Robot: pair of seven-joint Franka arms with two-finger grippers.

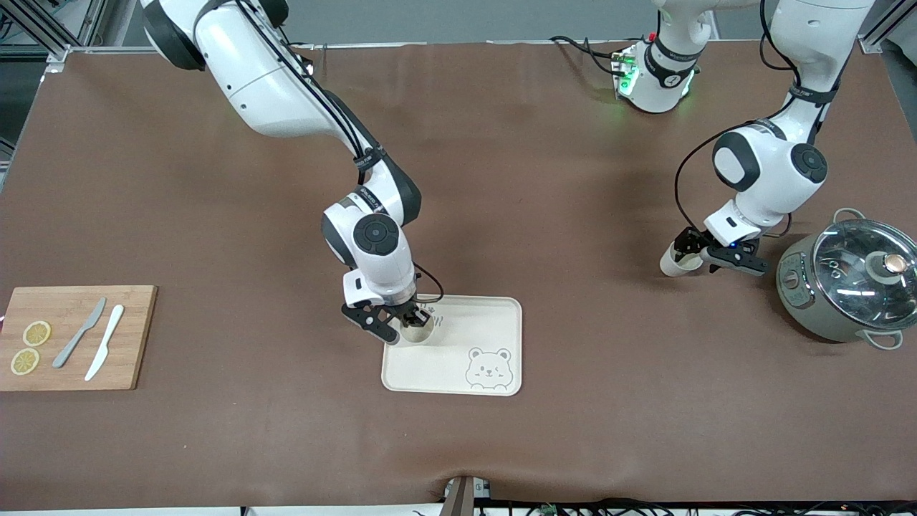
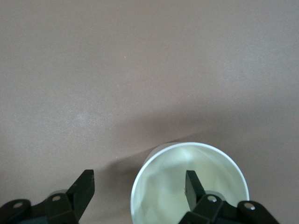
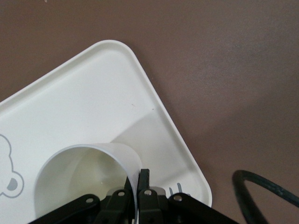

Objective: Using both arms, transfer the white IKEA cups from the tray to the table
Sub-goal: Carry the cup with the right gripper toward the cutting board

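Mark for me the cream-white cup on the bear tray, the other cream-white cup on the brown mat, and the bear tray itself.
Cream-white cup on tray (image 3: 81, 182): right wrist view, inner wall.
Cream-white cup on brown mat (image 2: 173, 179): left wrist view, inside, near the rim.
Cream rectangular bear tray (image 1: 487, 326): front view, bare floor above the bear drawing.

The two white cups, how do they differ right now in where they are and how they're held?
The cup on the bear tray stands on the tray; the cup by the pot stands on the bare brown table. The right claw is shut, pinching the tray cup's wall; the left claw is open, straddling the other cup's wall. Both are plain, cream-white and upright.
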